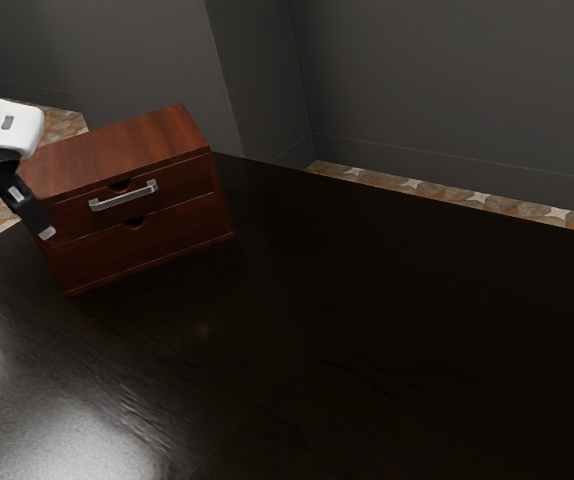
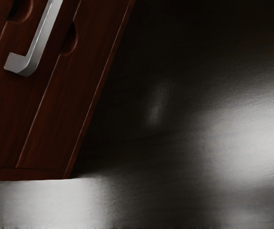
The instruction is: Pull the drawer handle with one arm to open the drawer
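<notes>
A small red-brown wooden cabinet (image 1: 117, 150) stands on the dark table at the exterior view's upper left, with two drawer fronts one above the other. The upper drawer (image 1: 182, 180) carries a silver bar handle (image 1: 123, 197) and sits flush with the cabinet. My gripper (image 1: 37, 220) hangs at the cabinet's front corner toward the exterior view's left, apart from the handle and a little below its level. In the wrist view one end of the handle (image 2: 34, 40) and the drawer fronts (image 2: 41, 119) lie ahead of my hand.
The glossy dark table (image 1: 367, 330) stretches wide toward the exterior view's right and front. Grey walls (image 1: 447, 70) stand behind it, and a strip of patterned floor (image 1: 467, 195) runs along the far edge.
</notes>
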`<state>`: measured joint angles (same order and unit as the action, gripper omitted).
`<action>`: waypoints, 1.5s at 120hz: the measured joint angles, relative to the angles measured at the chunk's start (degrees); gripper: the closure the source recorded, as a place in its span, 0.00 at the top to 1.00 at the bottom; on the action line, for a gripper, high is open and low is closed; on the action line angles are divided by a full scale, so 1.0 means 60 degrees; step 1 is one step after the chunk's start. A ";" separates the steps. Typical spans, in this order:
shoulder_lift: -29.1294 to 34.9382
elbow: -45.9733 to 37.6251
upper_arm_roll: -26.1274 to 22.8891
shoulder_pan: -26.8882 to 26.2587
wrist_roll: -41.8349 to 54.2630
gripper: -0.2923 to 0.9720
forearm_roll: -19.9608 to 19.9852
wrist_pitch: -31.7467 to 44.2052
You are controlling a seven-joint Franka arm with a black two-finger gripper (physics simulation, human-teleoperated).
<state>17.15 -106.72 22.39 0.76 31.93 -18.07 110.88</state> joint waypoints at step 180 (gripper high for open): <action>-0.2991 0.0661 0.1253 -0.0095 0.2861 0.77 -0.0548 0.3523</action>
<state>-0.79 -102.75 29.91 0.19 49.09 -21.36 132.02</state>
